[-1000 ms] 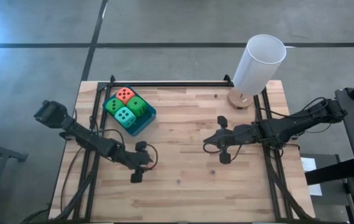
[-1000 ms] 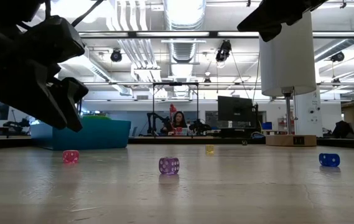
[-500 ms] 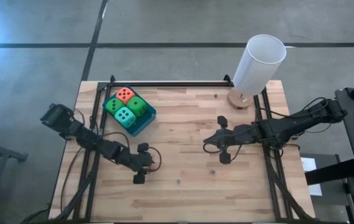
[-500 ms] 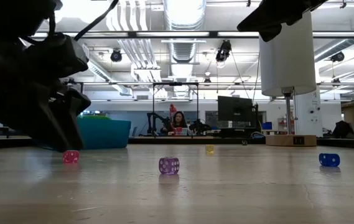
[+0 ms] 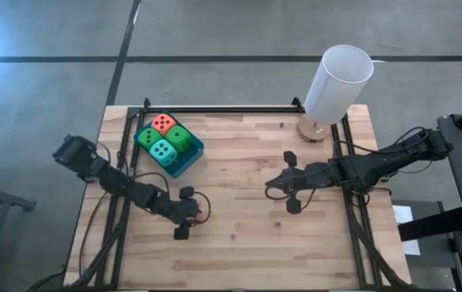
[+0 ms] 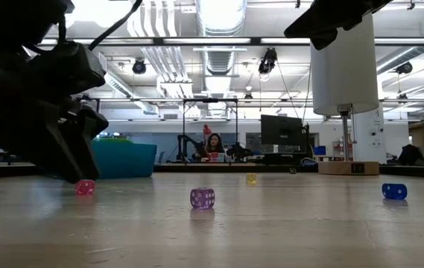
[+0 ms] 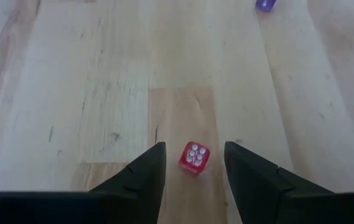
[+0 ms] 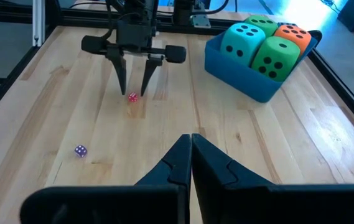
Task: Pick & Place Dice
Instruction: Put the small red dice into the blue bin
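The four soft dice sit packed in the blue tray (image 5: 190, 159): orange-red (image 5: 163, 123), two green (image 5: 180, 138) (image 5: 147, 136), teal (image 5: 162, 151). The right wrist view shows them too, in the same tray (image 8: 251, 81). My left gripper (image 7: 193, 163) is open and low over the table, near of the tray. Its fingers stand on either side of a tiny red die (image 7: 193, 158) with a gap on both sides. My right gripper (image 8: 191, 138) is shut and hangs over the table's right half, touching nothing.
More tiny dice lie on the wood: purple (image 6: 202, 197), yellow (image 6: 250, 179), blue (image 6: 393, 191). A white cylinder on a wooden foot (image 5: 336, 81) stands at the far right corner. Black frame rails run along the table's left, right and far edges.
My left gripper has come down close to the table until its open fingers bracket the tiny red die. It has barely moved for the last half second. The right arm has not moved.
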{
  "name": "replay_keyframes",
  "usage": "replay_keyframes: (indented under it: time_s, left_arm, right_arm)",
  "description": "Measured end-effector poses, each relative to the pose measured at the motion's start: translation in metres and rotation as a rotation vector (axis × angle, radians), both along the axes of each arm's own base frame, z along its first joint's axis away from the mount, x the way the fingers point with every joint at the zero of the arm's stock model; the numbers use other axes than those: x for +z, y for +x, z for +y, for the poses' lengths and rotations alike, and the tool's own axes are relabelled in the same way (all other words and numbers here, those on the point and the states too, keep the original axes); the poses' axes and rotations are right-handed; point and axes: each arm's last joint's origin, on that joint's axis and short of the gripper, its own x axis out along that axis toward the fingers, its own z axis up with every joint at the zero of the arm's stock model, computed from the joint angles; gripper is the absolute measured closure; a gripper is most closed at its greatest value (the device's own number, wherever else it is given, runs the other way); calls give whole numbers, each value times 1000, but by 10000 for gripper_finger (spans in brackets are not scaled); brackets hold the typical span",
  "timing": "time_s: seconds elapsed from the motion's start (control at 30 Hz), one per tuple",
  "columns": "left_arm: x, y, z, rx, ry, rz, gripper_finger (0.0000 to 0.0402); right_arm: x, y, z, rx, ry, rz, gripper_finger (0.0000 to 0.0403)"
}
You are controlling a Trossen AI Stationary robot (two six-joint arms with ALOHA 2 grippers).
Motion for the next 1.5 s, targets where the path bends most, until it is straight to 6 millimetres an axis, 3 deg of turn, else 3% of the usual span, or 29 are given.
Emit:
replay_keyframes:
  time_s: [0.27,0.7,1.13,1.5]
  left_arm:
    - [-13,2,-1,9,16,28,238]
    - [-11,2,-1,26,-10,25,226]
    - [-11,2,-1,28,-2,25,351]
    - [-3,6,-3,28,-3,4,348]
  right_arm:
    - [0,0,0,0,0,0,394]
    - [0,0,0,0,0,0,394]
    - [0,0,0,0,0,0,394]
    - [0,0,0,0,0,0,394]
